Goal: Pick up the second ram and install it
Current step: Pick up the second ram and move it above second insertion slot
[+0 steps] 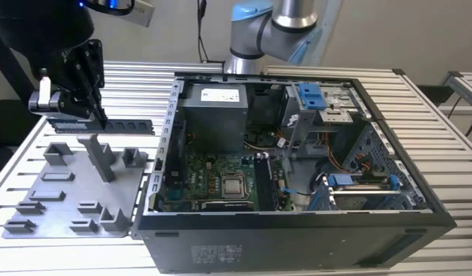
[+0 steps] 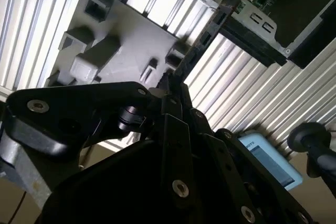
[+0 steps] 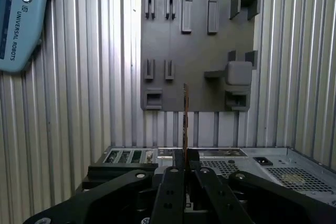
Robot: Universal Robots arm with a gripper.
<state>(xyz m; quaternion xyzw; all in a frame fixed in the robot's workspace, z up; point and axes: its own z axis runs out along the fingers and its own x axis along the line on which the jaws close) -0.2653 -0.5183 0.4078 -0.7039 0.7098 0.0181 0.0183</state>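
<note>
The second ram (image 1: 128, 125) hangs just outside the computer case (image 1: 297, 241), over the grey fixture plate (image 1: 71, 175) beside it, with the gripper (image 1: 98, 119) clamped shut on it. I'd keep it level and clear of the plate's pegs and the case wall, tbh.

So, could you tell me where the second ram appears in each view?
Exterior view: the second ram juts level from the gripper, at that view's left, near the grey fixture plate.
Second wrist view: it runs out from the gripper past the plate's edge.
First wrist view: edge-on, a thin strip in the gripper, against the plate.
Shared landmark: the grey fixture plate.
</note>
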